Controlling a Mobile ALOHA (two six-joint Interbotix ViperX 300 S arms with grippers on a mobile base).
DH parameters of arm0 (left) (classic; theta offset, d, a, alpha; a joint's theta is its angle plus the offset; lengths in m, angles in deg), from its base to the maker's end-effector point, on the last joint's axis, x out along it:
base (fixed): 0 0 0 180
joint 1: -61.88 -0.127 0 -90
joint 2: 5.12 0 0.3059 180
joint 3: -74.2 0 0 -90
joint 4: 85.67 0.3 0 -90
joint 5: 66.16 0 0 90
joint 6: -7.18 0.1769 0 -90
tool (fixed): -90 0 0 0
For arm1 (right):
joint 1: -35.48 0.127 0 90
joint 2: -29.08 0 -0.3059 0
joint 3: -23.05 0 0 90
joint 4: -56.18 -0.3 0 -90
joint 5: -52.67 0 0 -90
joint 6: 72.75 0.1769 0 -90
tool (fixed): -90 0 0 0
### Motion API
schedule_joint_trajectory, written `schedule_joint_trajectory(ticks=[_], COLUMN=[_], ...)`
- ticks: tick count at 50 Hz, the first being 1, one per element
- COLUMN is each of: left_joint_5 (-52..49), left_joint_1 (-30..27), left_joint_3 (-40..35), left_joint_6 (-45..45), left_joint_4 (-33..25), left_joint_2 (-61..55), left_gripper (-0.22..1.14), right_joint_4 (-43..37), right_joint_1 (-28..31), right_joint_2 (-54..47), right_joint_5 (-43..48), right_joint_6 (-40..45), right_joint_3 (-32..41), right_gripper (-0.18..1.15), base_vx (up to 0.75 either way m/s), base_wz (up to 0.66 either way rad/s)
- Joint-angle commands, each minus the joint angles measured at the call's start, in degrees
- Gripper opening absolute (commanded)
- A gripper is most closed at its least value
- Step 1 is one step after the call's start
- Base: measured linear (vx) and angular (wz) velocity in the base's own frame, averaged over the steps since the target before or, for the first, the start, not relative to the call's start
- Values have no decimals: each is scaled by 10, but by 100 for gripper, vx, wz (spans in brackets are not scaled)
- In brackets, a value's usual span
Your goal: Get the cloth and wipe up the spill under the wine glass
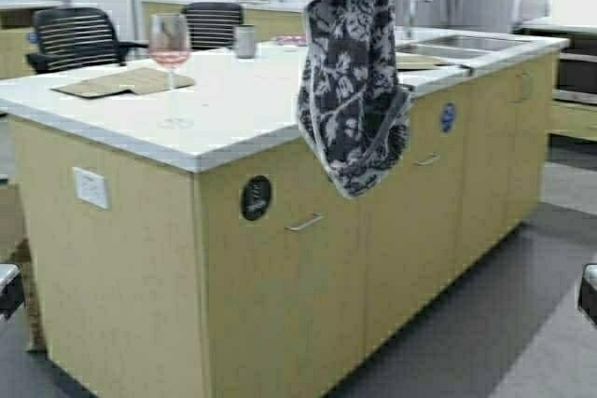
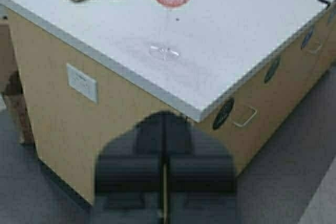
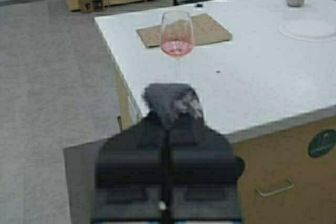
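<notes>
The dark floral cloth hangs limp in the air in front of the island's long side, its top at the upper edge of the high view. My right gripper is shut on a bunched tuft of the cloth, held off the counter's edge and facing the wine glass. The wine glass stands upright near the counter's left corner, with a faint pinkish smear around its foot. My left gripper is shut and empty, held well above the counter's height, facing that corner.
The white countertop carries flat cardboard sheets behind the glass, a steel mug, a white plate and a sink at the far right. Black chairs stand beyond. Grey floor lies to the right.
</notes>
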Motion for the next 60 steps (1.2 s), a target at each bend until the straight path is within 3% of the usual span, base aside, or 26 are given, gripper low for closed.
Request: schedule_joint_trajectory(ticks=[1, 26, 42, 60], left_joint_5=[36, 211, 319, 461], left_joint_1=[34, 147, 151, 154], left_joint_3=[-29, -131, -160, -182], left_joint_6=[0, -1, 6, 7], left_joint_4=[2, 4, 7, 59], left_joint_2=[-68, -348, -473, -584], left_gripper=[3, 3, 3, 5], right_joint_4=[0, -2, -2, 0], right_joint_1=[2, 2, 2, 2], right_joint_2=[6, 7, -9, -12], right_joint_5=[9, 21, 21, 21], right_joint_6=[1, 0, -2, -3], right_joint_3=[8, 6, 11, 10], right_gripper=[6, 6, 6, 6], base_vx=[22, 23, 24, 22], base_wz=[23, 22, 18, -1])
